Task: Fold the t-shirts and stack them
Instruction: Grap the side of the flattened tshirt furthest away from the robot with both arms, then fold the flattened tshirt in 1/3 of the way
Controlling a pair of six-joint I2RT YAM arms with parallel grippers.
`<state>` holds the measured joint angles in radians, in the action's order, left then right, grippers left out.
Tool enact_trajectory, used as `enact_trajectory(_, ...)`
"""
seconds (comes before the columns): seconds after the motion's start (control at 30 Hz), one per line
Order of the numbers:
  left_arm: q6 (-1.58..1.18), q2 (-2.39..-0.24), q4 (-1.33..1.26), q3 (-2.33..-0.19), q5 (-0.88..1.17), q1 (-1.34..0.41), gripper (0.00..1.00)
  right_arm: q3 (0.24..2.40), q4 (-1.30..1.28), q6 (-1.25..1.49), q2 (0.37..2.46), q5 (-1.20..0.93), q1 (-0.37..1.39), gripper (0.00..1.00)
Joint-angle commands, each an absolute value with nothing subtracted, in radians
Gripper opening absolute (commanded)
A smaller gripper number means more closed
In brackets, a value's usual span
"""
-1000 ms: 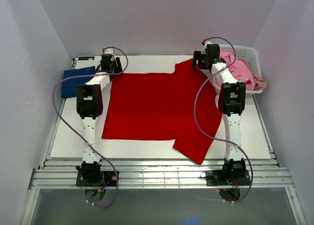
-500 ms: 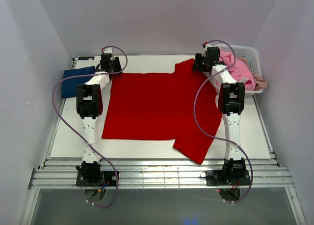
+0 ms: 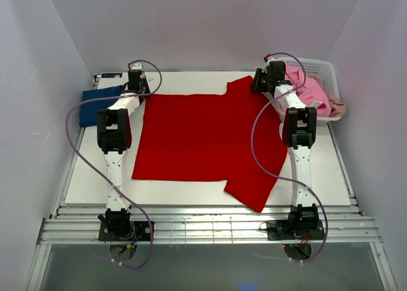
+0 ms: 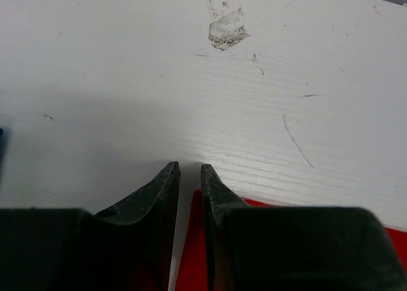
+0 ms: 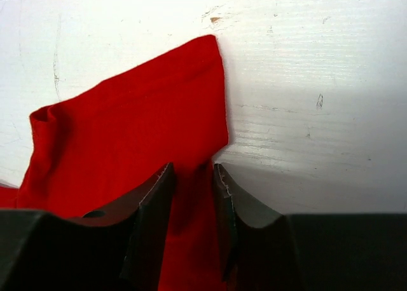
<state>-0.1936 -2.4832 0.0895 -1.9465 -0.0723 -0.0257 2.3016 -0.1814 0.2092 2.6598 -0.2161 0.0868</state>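
Observation:
The bright red t-shirt [image 3: 203,135] lies spread flat on the white table [image 3: 86,176], one sleeve at the far right and one hanging towards the near edge. My left gripper [image 3: 135,82] is low over the table just past the shirt's far left corner. In the left wrist view its jaws [image 4: 189,167] stand a narrow gap apart, with the red corner [image 4: 191,246] lying below them. My right gripper [image 3: 266,80] is at the far sleeve's right edge; its jaws [image 5: 193,167] are slightly apart over the red cloth [image 5: 127,126]. A folded navy t-shirt [image 3: 98,103] lies far left.
A white lattice basket [image 3: 321,63] stands at the far right, holding crumpled pink shirts [image 3: 311,91] and a beige one [image 3: 337,107]. Grey walls close in the table on three sides. A metal rail runs along the near edge.
My left gripper has shifted a little left, off the shirt's corner; my right gripper has shifted slightly right. The red shirt has not moved.

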Motion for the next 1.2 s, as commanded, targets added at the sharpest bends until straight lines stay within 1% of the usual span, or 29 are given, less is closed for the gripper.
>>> enact_trajectory(0.0, -0.224, -2.451, 0.16, -1.89, -0.048, -0.034, 0.31, 2.306, -0.173, 0.227, 2.668, -0.238, 0.086, 0.38)
enact_trajectory(0.03, -0.225, -2.45, 0.16, -1.884, -0.043, -0.034, 0.32, 2.306, -0.173, 0.224, 2.666, -0.238, 0.086, 0.38)
enact_trajectory(0.17, -0.235, -2.433, 0.164, -1.862, -0.018, -0.035, 0.55, 2.306, -0.184, 0.215, 2.663, -0.238, 0.086, 0.38)
enact_trajectory(0.2, -0.238, -2.424, 0.161, -1.839, -0.015, -0.037, 0.57, 2.304, -0.186, 0.215, 2.663, -0.238, 0.086, 0.38)
enact_trajectory(0.33, -0.236, -2.356, 0.124, -1.772, -0.032, -0.046, 0.6, 2.304, -0.19, 0.215, 2.658, -0.238, 0.086, 0.38)
enact_trajectory(0.57, -0.233, -2.352, 0.163, -1.786, -0.058, -0.054, 0.57, 2.281, -0.19, 0.219, 2.645, -0.242, 0.086, 0.38)
enact_trajectory(0.6, -0.232, -2.353, 0.161, -1.787, -0.06, -0.055, 0.56, 2.281, -0.19, 0.219, 2.645, -0.242, 0.086, 0.38)
enact_trajectory(0.7, -0.222, -2.378, 0.166, -1.816, -0.061, -0.055, 0.41, 2.28, -0.189, 0.216, 2.646, -0.244, 0.086, 0.38)
enact_trajectory(0.73, -0.216, -2.385, 0.169, -1.828, -0.061, -0.055, 0.31, 2.279, -0.187, 0.216, 2.648, -0.247, 0.086, 0.38)
enact_trajectory(0.8, -0.21, -2.407, 0.17, -1.862, -0.063, -0.055, 0.23, 2.278, -0.176, 0.222, 2.654, -0.258, 0.086, 0.38)
enact_trajectory(0.83, -0.203, -2.413, 0.169, -1.873, -0.064, -0.054, 0.13, 2.276, -0.169, 0.232, 2.658, -0.264, 0.084, 0.36)
enact_trajectory(0.87, -0.199, -2.422, 0.169, -1.894, -0.066, -0.055, 0.09, 2.276, -0.151, 0.236, 2.661, -0.284, 0.086, 0.21)
enact_trajectory(0.9, -0.196, -2.433, 0.166, -1.904, -0.064, -0.055, 0.04, 2.278, -0.141, 0.244, 2.668, -0.288, 0.086, 0.13)
enact_trajectory(0.93, -0.193, -2.434, 0.158, -1.91, -0.067, -0.055, 0.0, 2.275, -0.13, 0.259, 2.668, -0.293, 0.086, 0.08)
enact_trajectory(1.17, -0.183, -2.367, 0.015, -1.841, -0.071, -0.054, 0.0, 2.258, -0.017, 0.29, 2.658, -0.325, 0.086, 0.08)
